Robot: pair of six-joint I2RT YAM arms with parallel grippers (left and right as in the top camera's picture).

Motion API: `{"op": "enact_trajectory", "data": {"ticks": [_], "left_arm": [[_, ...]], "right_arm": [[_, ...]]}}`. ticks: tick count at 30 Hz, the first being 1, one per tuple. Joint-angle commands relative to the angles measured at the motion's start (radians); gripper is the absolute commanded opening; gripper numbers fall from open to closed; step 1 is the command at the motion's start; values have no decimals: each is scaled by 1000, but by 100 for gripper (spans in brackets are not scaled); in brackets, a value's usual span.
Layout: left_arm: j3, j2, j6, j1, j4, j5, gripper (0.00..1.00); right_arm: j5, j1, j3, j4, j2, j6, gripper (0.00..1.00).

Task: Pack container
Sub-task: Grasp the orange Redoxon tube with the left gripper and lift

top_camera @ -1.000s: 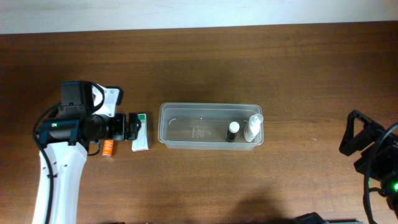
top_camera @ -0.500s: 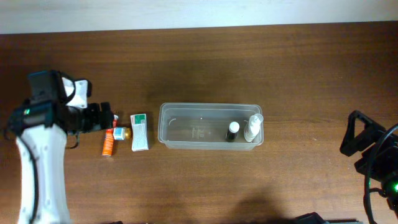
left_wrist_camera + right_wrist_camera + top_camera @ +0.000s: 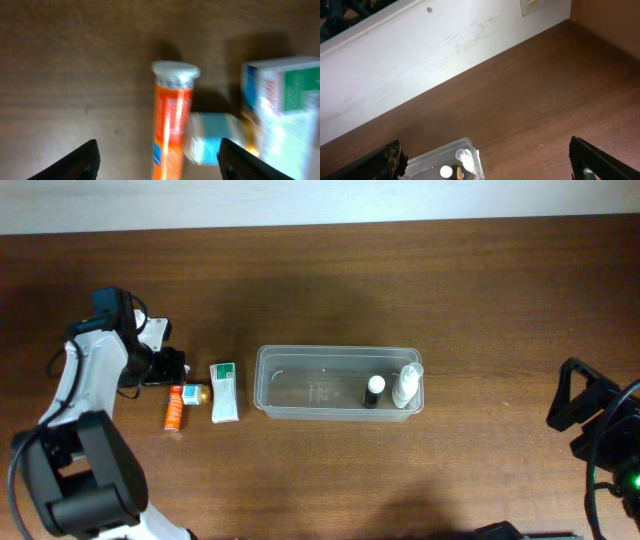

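The clear plastic container (image 3: 335, 351) stands mid-table and also shows in the right wrist view (image 3: 431, 159). It holds a small dark bottle with a white cap (image 3: 374, 389) and a clear bottle (image 3: 407, 384). Left of it lie a white and green box (image 3: 224, 391), a small blue-labelled bottle (image 3: 193, 393) and an orange tube (image 3: 174, 409). My left gripper (image 3: 168, 367) is open and empty just above the orange tube (image 3: 171, 117), which lies between its fingers (image 3: 157, 161) in the blurred left wrist view. My right gripper (image 3: 573, 394) is open and empty, far right.
The blue-labelled bottle (image 3: 212, 138) and the box (image 3: 285, 107) lie right of the tube in the left wrist view. A white wall (image 3: 420, 55) runs along the table's far edge. The table is brown wood (image 3: 330, 270).
My left gripper has drawn back left from the white and green box to beside the orange tube, and the left arm has swung round. The right arm has not moved.
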Motion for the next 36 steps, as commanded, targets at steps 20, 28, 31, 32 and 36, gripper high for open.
{"op": "enact_trajectory", "data": {"ticks": [20,28,31,32,36], "left_arm": [[5,191,74,0,-26,-61,40],[5,191,45,0,-87,-58,39],[7,189,41,-1,-103,-58,30],[14,187,40,0,-114,-58,27],[100,167,36,-1,-200,-36,25]], "right_arm": [[16,-9,0,2,3,-11,98],[15,-9,0,2,3,-11,98],[15,-9,0,2,3,-11,98],[15,-9,0,2,3,-11,98],[15,-9,0,2,3,-11,98]]}}
